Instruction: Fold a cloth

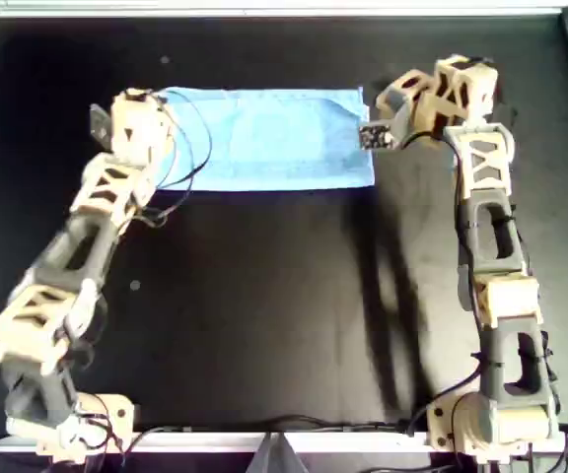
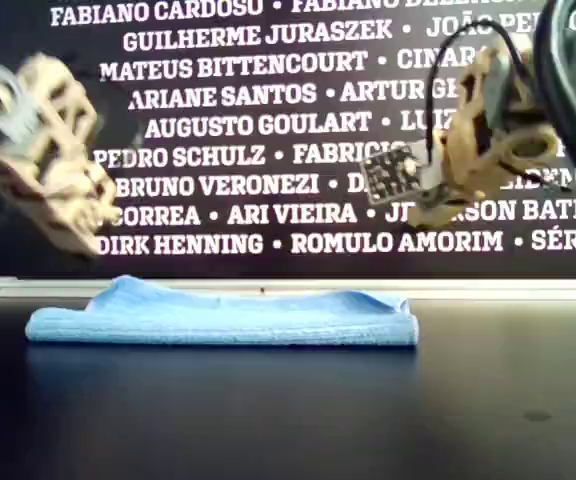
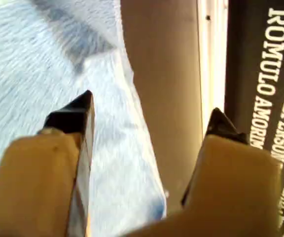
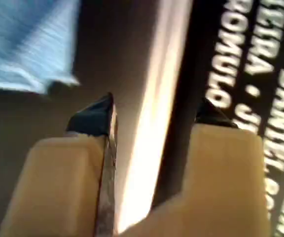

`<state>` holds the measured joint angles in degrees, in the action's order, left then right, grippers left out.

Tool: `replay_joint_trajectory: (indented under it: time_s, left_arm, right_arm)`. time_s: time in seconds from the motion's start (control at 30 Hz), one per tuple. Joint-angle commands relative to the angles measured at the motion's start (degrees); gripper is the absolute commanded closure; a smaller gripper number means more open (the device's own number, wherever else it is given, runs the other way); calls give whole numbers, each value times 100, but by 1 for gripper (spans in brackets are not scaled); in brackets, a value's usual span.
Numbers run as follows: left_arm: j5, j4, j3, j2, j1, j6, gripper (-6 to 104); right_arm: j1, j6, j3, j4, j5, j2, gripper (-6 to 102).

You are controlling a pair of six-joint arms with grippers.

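The cloth (image 1: 264, 138) is light blue and lies folded into a long strip on the black table (image 1: 264, 315), near the far edge in the overhead view. The left gripper (image 3: 149, 116) hangs over one end of the cloth with its jaws wide apart and nothing between them. The right gripper (image 4: 154, 113) floats just beside the other end, off the cloth. Its jaws are wide apart too, and hold nothing.
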<state>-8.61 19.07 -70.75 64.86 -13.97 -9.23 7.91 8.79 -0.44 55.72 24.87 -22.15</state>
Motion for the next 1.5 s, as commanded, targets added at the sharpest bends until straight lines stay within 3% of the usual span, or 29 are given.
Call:
replay_joint_trajectory:
  time_s: [0.0,0.3,0.67,0.93,1.1,1.3,1.47]
  left_arm:
    - [-35,0,-949,1916,114,-26,17]
    - [-26,0,-3753,5590,105,-26,17]
    - [-26,0,-5774,8921,105,-26,18]
    - [-26,0,-7242,11145,105,-26,18]
    - [-26,0,-7585,11224,105,-26,18]
    - [53,0,-7813,11224,35,35,18]
    - [70,0,-8552,11224,26,62,18]
  right_arm:
    - [-105,70,-439,1345,88,-1424,30]
    - [-360,272,-422,3709,-9,-3270,30]
    - [-1573,167,1468,3674,9,-6979,30]
    - [-1617,167,4307,3639,-18,-10793,31]
    - [-1617,264,6548,3630,-26,-12366,31]
    - [-1626,272,9668,2979,-79,-12674,30]
    - [-1617,255,11646,1450,-220,-12419,30]
